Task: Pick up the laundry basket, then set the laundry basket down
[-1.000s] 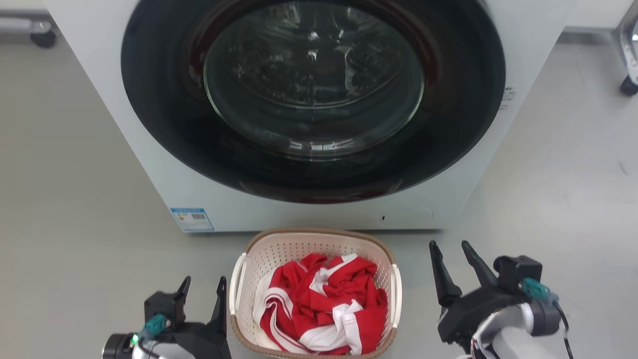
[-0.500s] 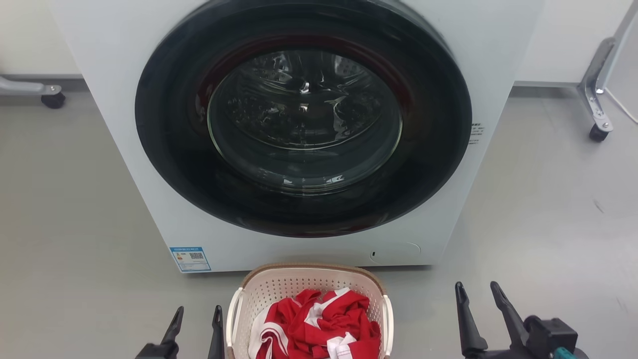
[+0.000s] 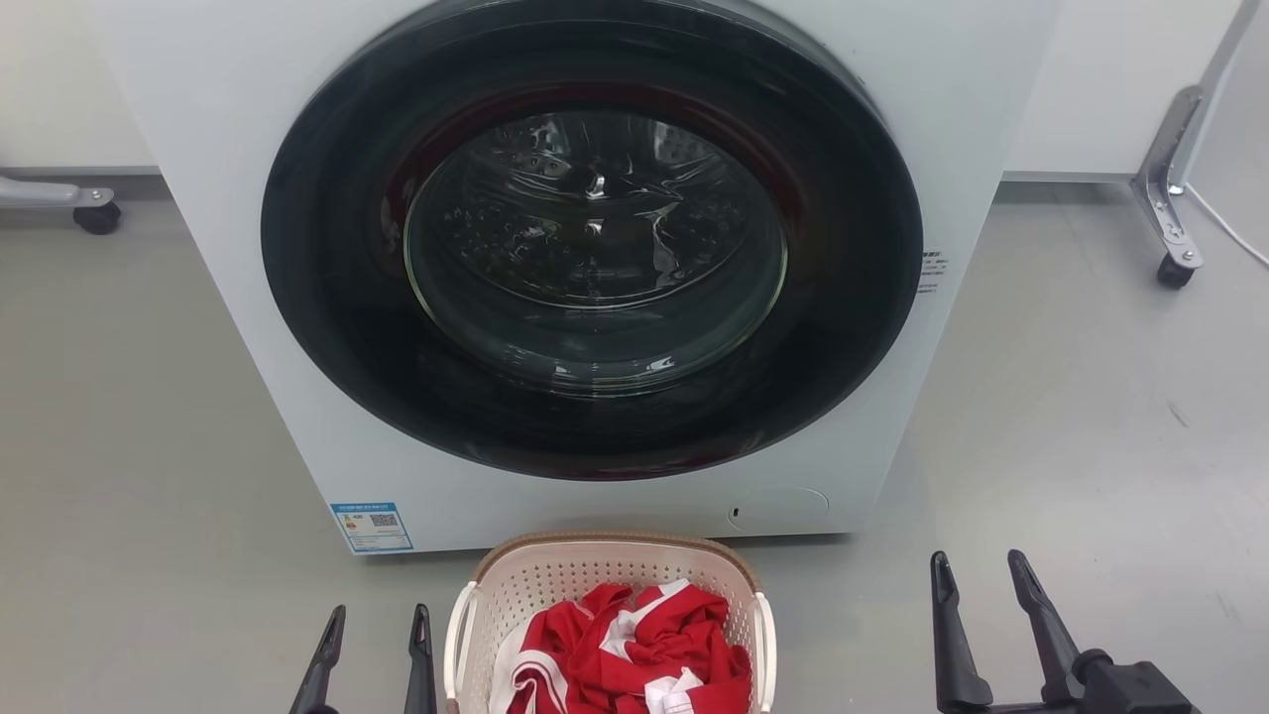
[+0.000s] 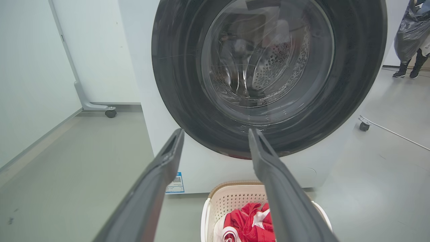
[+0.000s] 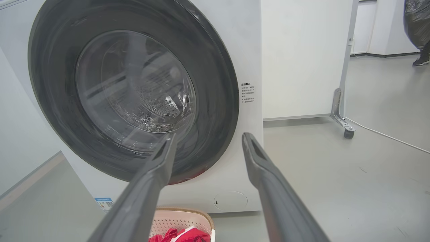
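Observation:
The laundry basket (image 3: 555,580) is cream perforated plastic with a brown rim. It stands on the floor just before the washing machine, at the bottom middle of the head view, and holds red and white clothes (image 3: 634,645). My left gripper (image 3: 379,615) is open just left of the basket's left white handle (image 3: 452,635), holding nothing. My right gripper (image 3: 978,560) is open farther off to the basket's right, also holding nothing. In the left wrist view the left gripper (image 4: 216,131) points at the machine above the basket (image 4: 231,201). The right wrist view has the right gripper (image 5: 209,136) to the right of the basket (image 5: 181,220).
The white washing machine (image 3: 248,297) with its shut round dark door (image 3: 595,248) stands right behind the basket. Wheeled stand feet sit at far left (image 3: 97,213) and far right (image 3: 1175,268), with a cable nearby. A person's feet (image 4: 408,72) stand beyond the machine.
The head camera has tilted up, so the basket and both grippers sit lower in the picture. Both grippers stay open; the right one looks a little farther from the basket.

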### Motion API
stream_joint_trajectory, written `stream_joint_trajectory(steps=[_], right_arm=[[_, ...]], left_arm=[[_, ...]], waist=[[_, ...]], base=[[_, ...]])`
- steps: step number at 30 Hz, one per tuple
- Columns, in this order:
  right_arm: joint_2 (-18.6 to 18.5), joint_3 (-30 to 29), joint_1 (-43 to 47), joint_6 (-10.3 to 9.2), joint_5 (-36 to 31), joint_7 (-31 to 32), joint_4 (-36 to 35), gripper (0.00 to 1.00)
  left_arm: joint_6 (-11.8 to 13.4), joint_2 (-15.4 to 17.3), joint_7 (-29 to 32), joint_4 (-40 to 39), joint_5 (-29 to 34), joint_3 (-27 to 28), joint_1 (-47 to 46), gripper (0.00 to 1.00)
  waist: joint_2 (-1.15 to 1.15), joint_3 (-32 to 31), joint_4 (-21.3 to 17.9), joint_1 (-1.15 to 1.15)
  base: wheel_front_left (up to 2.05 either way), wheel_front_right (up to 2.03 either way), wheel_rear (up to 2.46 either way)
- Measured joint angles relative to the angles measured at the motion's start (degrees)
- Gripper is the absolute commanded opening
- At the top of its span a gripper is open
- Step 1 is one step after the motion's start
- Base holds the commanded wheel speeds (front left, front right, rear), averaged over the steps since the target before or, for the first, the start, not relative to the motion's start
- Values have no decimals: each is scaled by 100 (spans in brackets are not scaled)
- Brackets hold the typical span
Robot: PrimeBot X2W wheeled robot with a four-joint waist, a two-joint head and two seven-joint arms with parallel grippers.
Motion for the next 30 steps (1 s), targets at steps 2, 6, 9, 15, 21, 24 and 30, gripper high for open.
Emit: stream_joint_trajectory(steps=[2,6,9,15,21,24,30], right_arm=[[18,-53,40,0,-100,1,-82,100],[63,-111,130,0,-201,0,-220,100],[89,-135,138,0,-272,0,-353,100],[120,-177,214,0,-387,-1,-445,100],[140,-146,238,1,-386,18,-253,0],[143,-135,298,4,-377,19,-101,0],[151,-244,307,80,-65,110,-3,0]], left_arm=[[0,-18,0,-94,48,15,62,100],[0,-35,0,-247,231,48,80,100],[0,-51,0,-376,288,123,170,100],[0,-78,-1,-504,377,191,182,100],[-5,-80,10,-294,365,172,185,0],[-9,-81,11,-149,345,166,187,0],[-67,-82,112,-91,92,230,180,0]], waist=[[0,3,-11,0],[0,14,-34,0],[0,31,-54,0],[0,65,-67,0],[0,76,-69,0],[0,77,-70,0],[0,84,-76,0]], base=[[0,0,0],[0,0,0],[0,0,0],[0,0,0],[0,0,0],[0,0,0],[0,0,0]])
